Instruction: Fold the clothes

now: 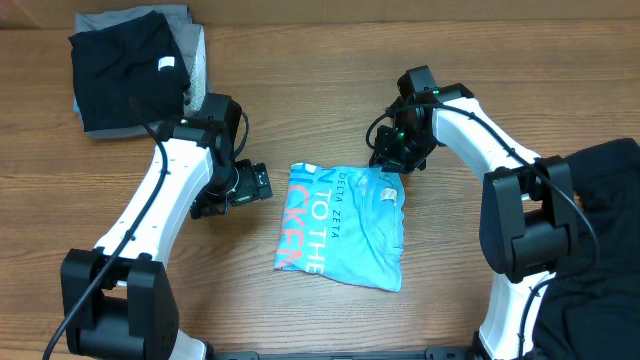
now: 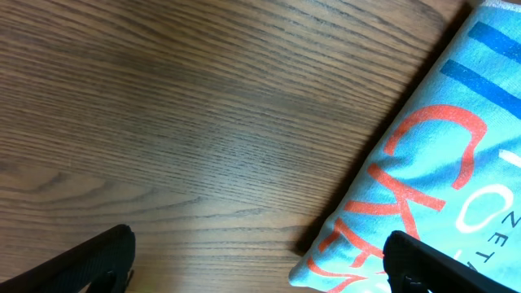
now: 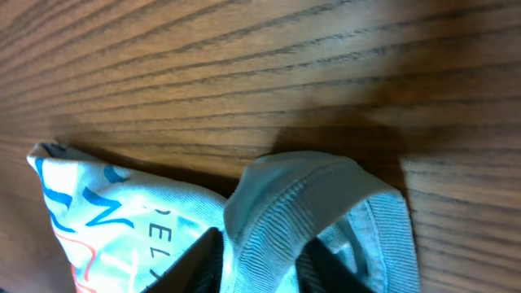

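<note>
A light-blue T-shirt [image 1: 345, 225] with coral-pink lettering lies folded in the middle of the table. My right gripper [image 1: 392, 165] sits at its far right corner. In the right wrist view the two black fingers [image 3: 199, 260] press on either side of the ribbed collar [image 3: 285, 203], which humps up between them, so the right gripper [image 3: 259, 256] is closing on the collar. My left gripper [image 1: 250, 185] hovers just left of the shirt, wide open; in the left wrist view its right finger [image 2: 440, 264] hangs over the shirt's edge [image 2: 423, 171] and nothing is between its fingers.
A stack of folded black [image 1: 125, 70] and grey [image 1: 197, 55] garments rests at the back left. A black garment [image 1: 600, 230] lies heaped at the right edge behind the right arm's base. Bare wood [image 1: 300, 90] shows between the arms.
</note>
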`<action>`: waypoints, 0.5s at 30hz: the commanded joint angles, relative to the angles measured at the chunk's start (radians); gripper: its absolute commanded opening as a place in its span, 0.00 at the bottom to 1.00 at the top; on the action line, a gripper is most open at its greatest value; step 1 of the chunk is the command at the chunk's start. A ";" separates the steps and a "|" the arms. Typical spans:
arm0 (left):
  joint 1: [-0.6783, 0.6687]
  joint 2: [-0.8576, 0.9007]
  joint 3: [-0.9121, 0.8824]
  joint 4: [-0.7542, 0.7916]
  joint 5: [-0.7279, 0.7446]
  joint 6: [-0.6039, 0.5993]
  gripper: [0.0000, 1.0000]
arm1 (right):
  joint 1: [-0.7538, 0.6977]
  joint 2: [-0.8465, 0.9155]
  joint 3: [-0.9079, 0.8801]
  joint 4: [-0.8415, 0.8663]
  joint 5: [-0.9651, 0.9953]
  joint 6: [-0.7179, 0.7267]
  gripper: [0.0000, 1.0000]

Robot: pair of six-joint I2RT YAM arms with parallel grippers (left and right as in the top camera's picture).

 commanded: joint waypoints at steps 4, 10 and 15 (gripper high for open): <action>0.001 0.002 -0.004 0.002 -0.007 -0.010 1.00 | 0.004 0.001 -0.005 0.006 0.014 0.006 0.04; 0.001 0.002 -0.004 0.003 -0.007 -0.010 1.00 | 0.001 0.001 -0.005 0.005 0.140 0.048 0.04; 0.001 0.002 -0.004 0.003 -0.007 -0.010 1.00 | -0.024 0.001 0.010 -0.041 0.234 0.047 0.04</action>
